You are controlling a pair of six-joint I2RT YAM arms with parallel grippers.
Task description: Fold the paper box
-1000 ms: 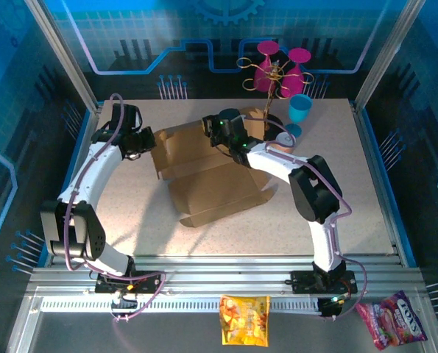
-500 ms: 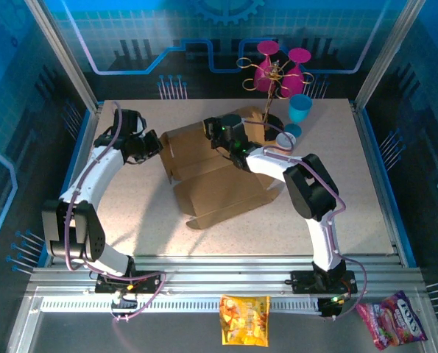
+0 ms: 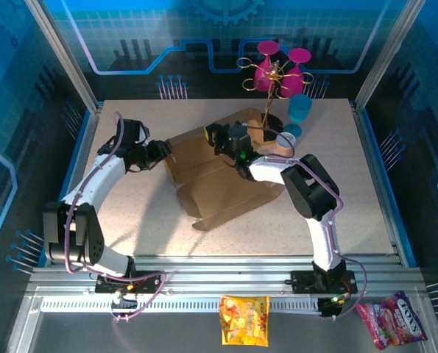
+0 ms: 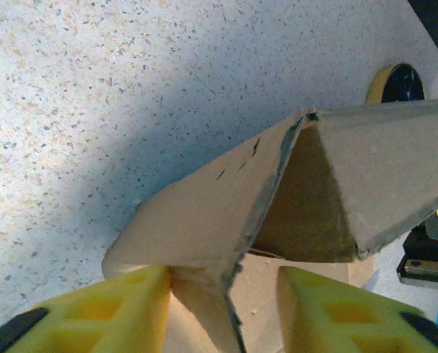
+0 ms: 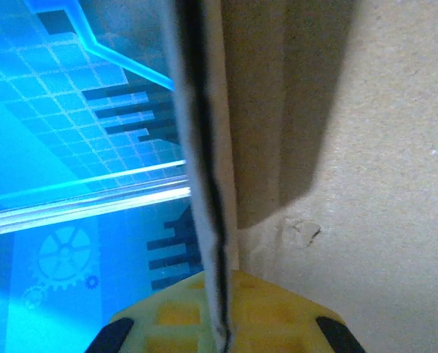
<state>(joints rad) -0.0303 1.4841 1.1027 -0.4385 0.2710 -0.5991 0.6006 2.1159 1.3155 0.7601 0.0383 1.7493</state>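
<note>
Left gripper: spread. A second ago it was pinched tight on the left end of the paper box. Its yellow fingers now stand apart.
Between those fingers: the raw edge of the side flap still runs through the gap, with no pinch on it.
Right gripper: pressed together on the top edge of the back wall, as it was before.
Box position: mid-table. It lies half formed, with the rear and left walls raised and the front panels flat toward the arms. Over the last second it has slid a little to the right and turned.
Meaning for the task: the left side looks just released, probably to take a new hold or to push the flap inward. Only the right grip steadies the box, so the flap may sag back.
Progress: early to middle, and no lid is closed yet.
</note>
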